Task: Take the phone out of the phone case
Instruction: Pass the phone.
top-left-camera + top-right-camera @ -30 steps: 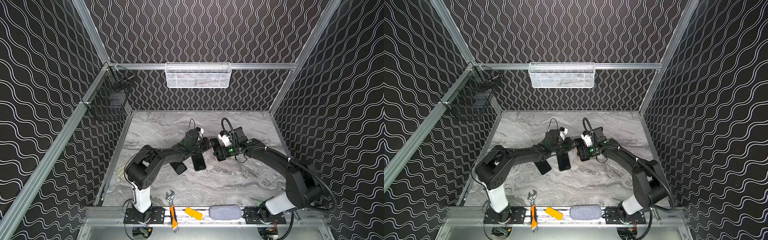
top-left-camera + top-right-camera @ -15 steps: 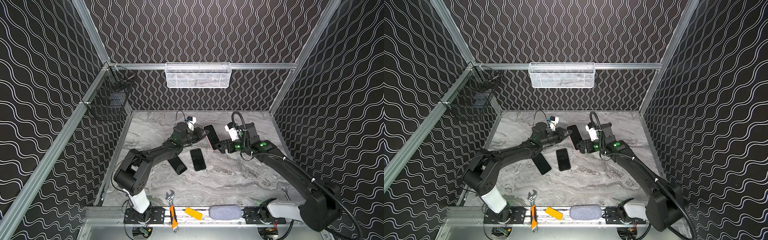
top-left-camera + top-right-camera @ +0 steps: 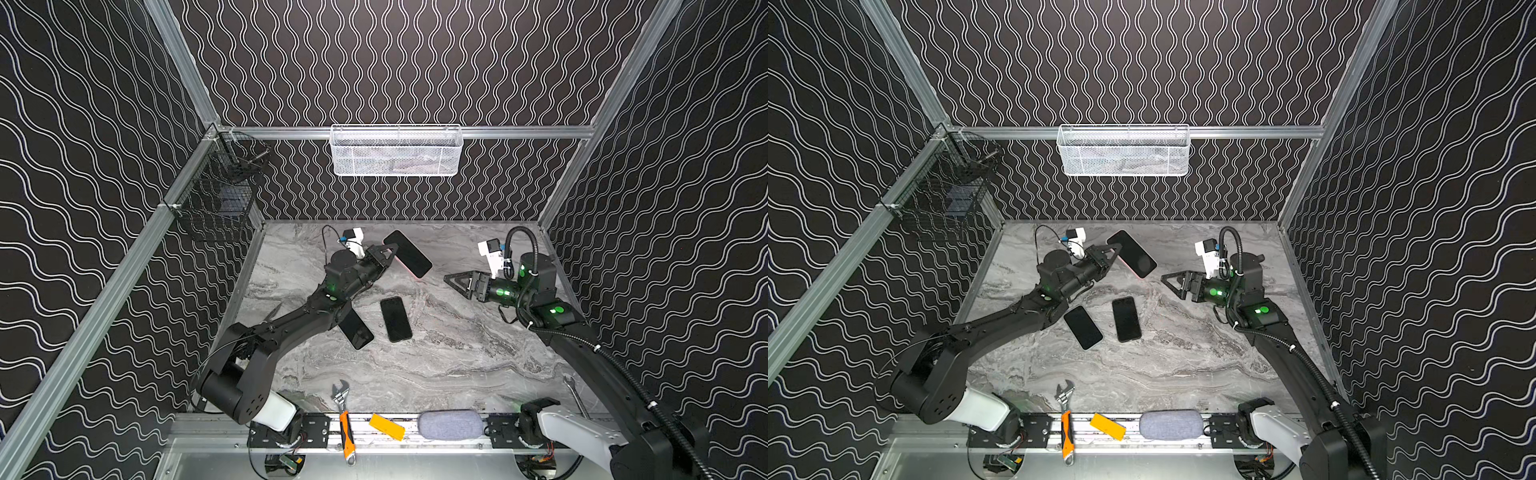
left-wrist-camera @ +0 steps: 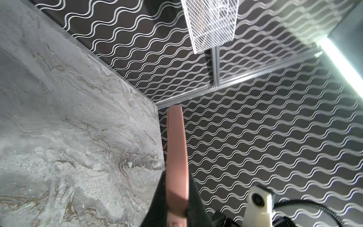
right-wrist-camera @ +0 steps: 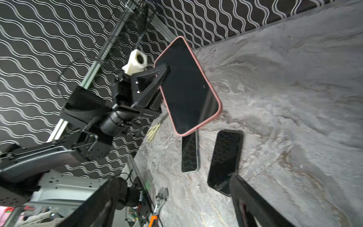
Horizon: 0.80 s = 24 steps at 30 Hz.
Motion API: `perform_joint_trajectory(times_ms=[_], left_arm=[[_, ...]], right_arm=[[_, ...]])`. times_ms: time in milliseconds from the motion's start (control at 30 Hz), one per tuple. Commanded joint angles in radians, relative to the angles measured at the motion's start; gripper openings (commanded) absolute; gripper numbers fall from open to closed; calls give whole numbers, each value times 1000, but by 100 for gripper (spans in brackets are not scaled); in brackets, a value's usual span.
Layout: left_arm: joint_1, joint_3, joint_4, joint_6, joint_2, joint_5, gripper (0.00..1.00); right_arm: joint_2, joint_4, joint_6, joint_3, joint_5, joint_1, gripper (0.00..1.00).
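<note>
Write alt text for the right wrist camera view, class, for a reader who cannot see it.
The black left gripper pinches one long edge of a black-screened phone in a pink case, holding it tilted above the grey marbled table. Two other dark-screened phones lie flat, side by side, on the table beneath it.

Clear desk (image 3: 436, 259) separates the empty, spread right end effector (image 3: 455, 286) from the cased phone (image 3: 409, 254) held aloft by the left end effector (image 3: 390, 252); nearer the front, a loose phone (image 3: 396, 319) and a second loose phone (image 3: 356, 336) lie flat, the second partly under the left arm (image 3: 291, 324).
</note>
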<state>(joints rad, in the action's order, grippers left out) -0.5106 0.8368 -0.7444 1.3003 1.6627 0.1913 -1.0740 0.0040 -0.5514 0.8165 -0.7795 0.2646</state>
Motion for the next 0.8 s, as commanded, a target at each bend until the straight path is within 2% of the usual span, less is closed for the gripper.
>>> perform_joint_trajectory(times_ms=[0,133,233,333,533,767], left_arm=[[4,-35,-277,168,16,-84,0],[5,-41,-373,226,56,-82,0],[4,-47,-379,215,47,-84,0],[3,-55,-378,206,32,-84,0],[-12,-77,-378,217,32,-91,0],[-25,-79,-378,199,27,-92,0]], right_arm=[[-2,254,-191,-47,-109,-1,89],[-27,408,-296,-101,-130,1,89],[-49,564,-371,-147,-143,3,90],[-64,618,-392,-167,-120,10,89],[-128,801,-481,-191,-117,41,77],[-186,873,-514,-187,-76,83,73]])
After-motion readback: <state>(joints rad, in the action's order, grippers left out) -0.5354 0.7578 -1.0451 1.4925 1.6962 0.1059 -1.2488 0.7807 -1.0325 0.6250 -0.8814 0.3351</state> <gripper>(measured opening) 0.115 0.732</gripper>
